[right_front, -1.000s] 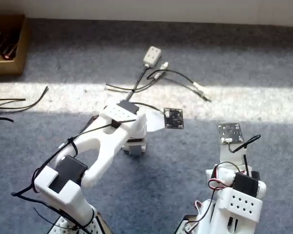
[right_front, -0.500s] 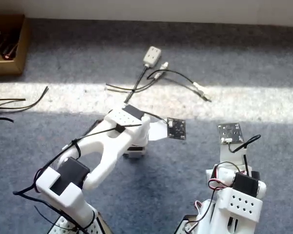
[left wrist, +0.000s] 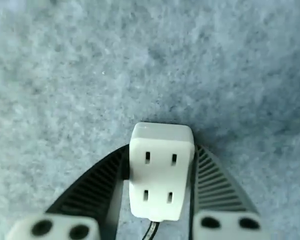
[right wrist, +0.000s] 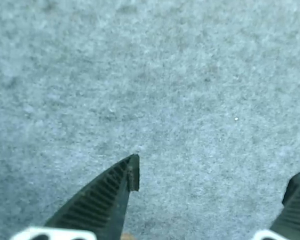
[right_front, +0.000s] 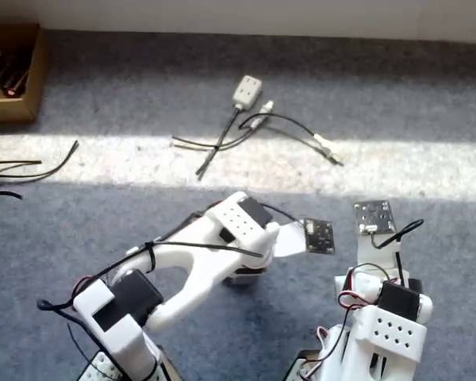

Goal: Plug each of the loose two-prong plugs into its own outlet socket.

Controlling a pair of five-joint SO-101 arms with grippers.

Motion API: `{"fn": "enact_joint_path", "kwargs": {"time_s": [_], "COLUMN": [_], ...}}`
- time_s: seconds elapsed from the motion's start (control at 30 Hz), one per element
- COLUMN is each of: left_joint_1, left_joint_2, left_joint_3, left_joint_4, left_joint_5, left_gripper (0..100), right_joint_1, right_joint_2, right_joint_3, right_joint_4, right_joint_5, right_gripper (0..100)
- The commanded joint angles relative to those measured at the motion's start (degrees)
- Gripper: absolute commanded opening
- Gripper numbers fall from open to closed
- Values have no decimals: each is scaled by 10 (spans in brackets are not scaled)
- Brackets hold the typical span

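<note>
Since the earlier frames, the left arm [right_front: 214,254] has swung toward 3 o'clock in the high view and now stands near the right arm [right_front: 385,317]. The grey carpet [right_front: 103,79] carries a sunlit band, a cardboard box [right_front: 28,79] at 10 o'clock holds dark items I cannot identify, and at 12 o'clock a white socket block [right_front: 247,91] lies with a first plug [right_front: 258,121] just beside it and a second plug [right_front: 325,144] near. In the left wrist view, the left gripper [left wrist: 161,150] is closed on a white outlet block [left wrist: 160,175], which has two pairs of slots and sits above the carpet. In the right wrist view, the right gripper [right wrist: 217,170] is spread wide over the carpet and holds nothing.
</note>
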Motion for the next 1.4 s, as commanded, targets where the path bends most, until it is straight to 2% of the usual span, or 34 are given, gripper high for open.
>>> {"fn": "enact_joint_path", "kwargs": {"time_s": [0.0,0.07,0.2,0.3,0.6,0.8,0.87,0.97,1.07,1.17,1.27,1.37], "left_joint_1": [30,26,19,18,-35,-76,-115,-210,-327,-442,-517,-535], "left_joint_2": [-3,-3,-7,-10,-9,-8,-8,-9,-10,-10,-9,-7], "left_joint_3": [-5,-1,0,-2,-126,-177,-211,-269,-324,-371,-383,-338], "left_joint_4": [3,5,30,36,117,120,120,126,160,206,245,287], "left_joint_5": [11,11,6,6,6,6,9,26,127,210,243,266], "left_gripper": [55,128,338,420,364,362,362,362,361,361,361,361], "right_joint_1": [-3,-3,-5,-5,-5,-4,-2,18,60,67,23,-36], "right_joint_2": [6,6,6,6,6,6,5,5,7,12,81,242], "right_joint_3": [-3,-3,-3,-3,-3,-3,-5,-24,-107,-216,-310,-404], "right_joint_4": [-1,-1,-1,-1,-1,-1,-1,-8,-15,-15,-7,10], "right_joint_5": [7,7,7,7,7,7,6,5,4,4,4,-35], "right_gripper": [433,433,433,433,433,433,433,433,433,433,433,433]}}
